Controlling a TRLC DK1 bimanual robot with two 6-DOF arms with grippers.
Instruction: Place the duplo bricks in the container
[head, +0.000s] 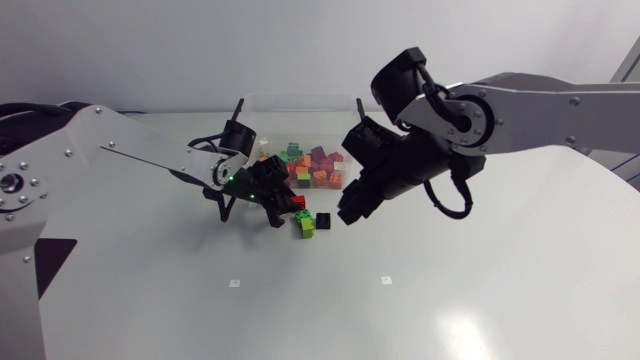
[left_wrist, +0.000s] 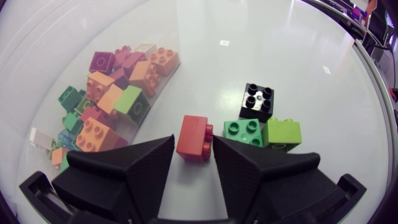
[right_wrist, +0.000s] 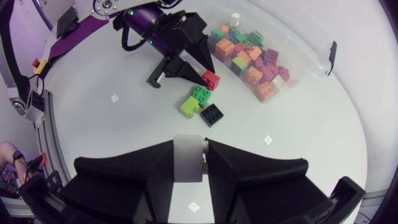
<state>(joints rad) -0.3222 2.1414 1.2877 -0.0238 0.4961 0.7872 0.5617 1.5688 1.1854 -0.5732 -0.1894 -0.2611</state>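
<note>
Gripping red brick (left_wrist: 193, 134) on tabletop (left_wrist: 249, 50), left hand (left_wrist: 194, 147) sits closed beside container (head: 298, 102). Lift straight, clear wall, release over pile. Right hand (right_wrist: 188, 149) clamps white brick (right_wrist: 188, 163) nearby; keep arms apart.

Across the near half and out to the right we have open worktop (head: 330, 310). The middle is crowded: a black brick (head: 323, 219), a light green brick (head: 306, 225) and a dark green brick (right_wrist: 200, 94) lie close together just near of the container (head: 300, 102), in the gap between our left jaws, closed on a red brick (head: 298, 202), and our right jaws, closed on a white brick (right_wrist: 188, 158). Our left arm (head: 150, 160) bars the container's left side; our right arm (head: 470, 115) crosses above its right end.
</note>
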